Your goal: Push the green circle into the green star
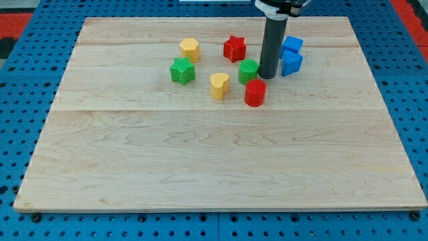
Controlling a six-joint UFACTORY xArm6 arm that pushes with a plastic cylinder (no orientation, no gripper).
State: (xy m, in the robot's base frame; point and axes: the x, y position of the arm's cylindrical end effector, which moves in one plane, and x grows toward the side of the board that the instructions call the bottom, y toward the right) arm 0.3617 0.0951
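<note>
My tip (269, 75), a bare rod with no fingers to spread or pinch, touched the green circle (248, 70) at its 3 o'clock side, evidently placed to drive it toward 9 o'clock at the green star (182, 70).

1 view, high oblique, facing whole wooden board (214, 161), fairly near

Blue blocks (292, 55) partly behind rod (272, 43)
</note>
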